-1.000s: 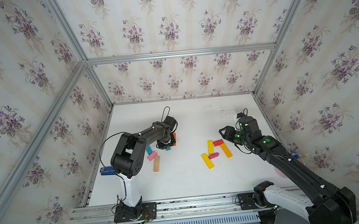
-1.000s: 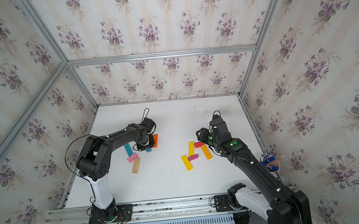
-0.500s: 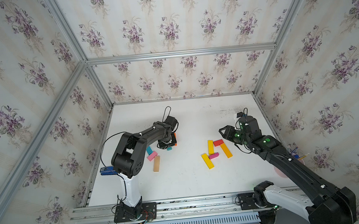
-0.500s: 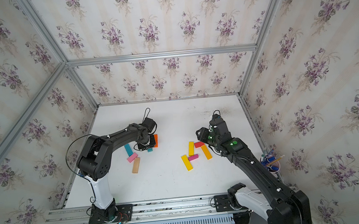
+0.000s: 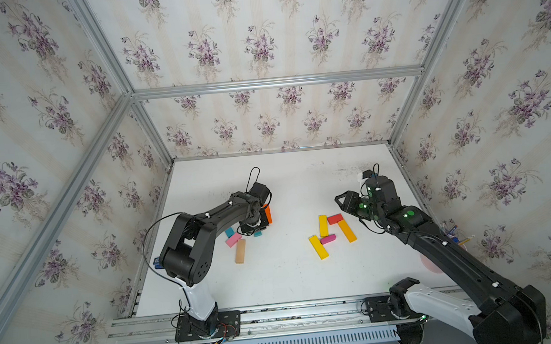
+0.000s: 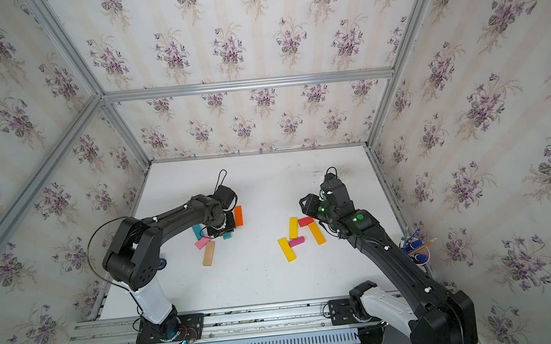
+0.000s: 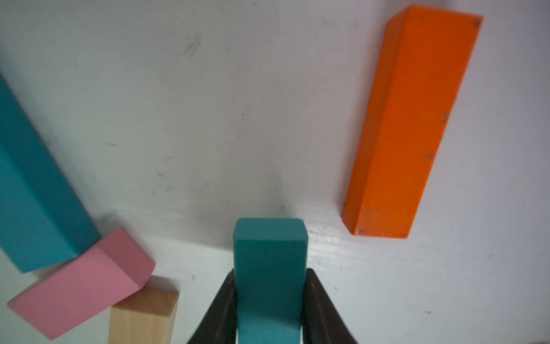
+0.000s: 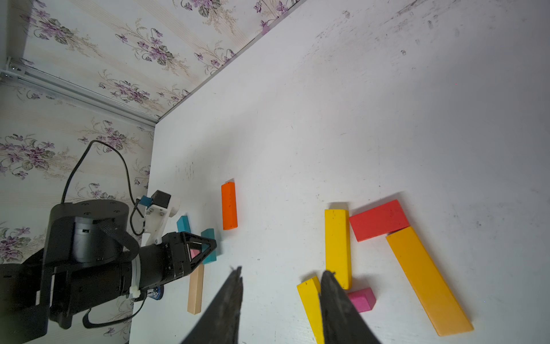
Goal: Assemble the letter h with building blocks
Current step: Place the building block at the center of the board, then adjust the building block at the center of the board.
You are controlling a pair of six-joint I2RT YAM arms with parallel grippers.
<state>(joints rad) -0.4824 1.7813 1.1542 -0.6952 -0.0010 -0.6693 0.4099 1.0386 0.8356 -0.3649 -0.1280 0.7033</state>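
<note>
My left gripper [image 7: 269,300] is shut on a short teal block [image 7: 269,262], low over the table [image 5: 292,279]; both top views show it [image 5: 258,234] [image 6: 227,236] poking out under the wrist. Beside it lie an orange block [image 5: 268,213] [image 7: 410,125], a long teal block [image 5: 229,232], a pink block [image 5: 233,240] and a plain wood block [image 5: 240,251]. To the right lie two yellow blocks [image 5: 323,225] [image 5: 318,247], a red one [image 5: 335,219], an amber one [image 5: 347,231] and a magenta one [image 5: 328,239]. My right gripper [image 8: 281,277] [image 5: 341,200] hangs open and empty, just behind this group.
A pink cup of pens [image 6: 418,252] stands at the right edge behind my right arm. A small blue object [image 6: 162,263] lies at the left edge by my left arm's elbow. Papered walls with metal rails [image 5: 277,82] close in three sides.
</note>
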